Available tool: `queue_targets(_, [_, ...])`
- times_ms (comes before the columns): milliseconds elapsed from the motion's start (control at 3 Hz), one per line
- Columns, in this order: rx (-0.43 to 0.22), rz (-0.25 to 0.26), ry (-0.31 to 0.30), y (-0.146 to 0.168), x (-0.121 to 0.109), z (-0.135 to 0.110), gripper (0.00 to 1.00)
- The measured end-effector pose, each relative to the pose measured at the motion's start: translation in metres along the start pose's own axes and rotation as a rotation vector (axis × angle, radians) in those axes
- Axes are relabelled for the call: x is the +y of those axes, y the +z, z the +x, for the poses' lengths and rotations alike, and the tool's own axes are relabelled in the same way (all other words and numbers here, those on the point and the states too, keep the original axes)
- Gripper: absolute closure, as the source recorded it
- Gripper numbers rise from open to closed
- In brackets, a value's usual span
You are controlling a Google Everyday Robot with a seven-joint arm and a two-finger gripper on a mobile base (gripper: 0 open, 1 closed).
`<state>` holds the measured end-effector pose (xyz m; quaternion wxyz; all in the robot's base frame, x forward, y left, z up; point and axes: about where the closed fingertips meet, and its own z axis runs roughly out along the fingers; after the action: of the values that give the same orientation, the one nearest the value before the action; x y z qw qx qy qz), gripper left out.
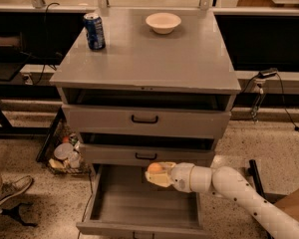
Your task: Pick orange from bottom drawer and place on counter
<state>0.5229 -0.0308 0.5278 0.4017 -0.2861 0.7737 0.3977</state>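
Grey metal cabinet [199,126]: three drawers, centre of the frame, standing on a speckled floor.
Counter [149,63]: flat grey top of the cabinet, filling the upper middle of the frame; it carries a bowl and a can at its far edge.
Arm [244,193]: white and jointed, entering from the lower right corner and reaching leftward over the open drawer.
Bottom drawer [139,205]: pulled out at the lower centre, with its bare grey floor and low sides showing.
Top drawer [104,119]: a little way out, dark handle at the middle of its front.
Middle drawer [109,154]: also a little way out, dark handle at the middle of its front.
Floor clutter [65,156]: a heap of small items in a wire holder, left of the cabinet's lower half.
Shoe [9,192]: lower left edge of the frame, on the floor.
Gripper [155,175]: pale fingers closed on the orange, held above the back of the bottom drawer just below the middle drawer's front.
Bowl [163,22]: white, upper centre, at the back of the counter.
Can [94,31]: blue, upright, upper left of the counter, well apart from the bowl.
Orange [155,168]: small and round, gripped between the fingers, clear of the drawer floor.
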Motion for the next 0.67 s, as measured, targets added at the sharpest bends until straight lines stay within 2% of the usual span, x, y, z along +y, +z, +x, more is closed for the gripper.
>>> queue_targets(333, [-0.002, 0.0, 0.0, 0.0, 0.0, -0.001, 1.0])
queue_targets(667, [-0.085, 0.011, -0.057, -0.032, -0.005, -0.035, 1.0])
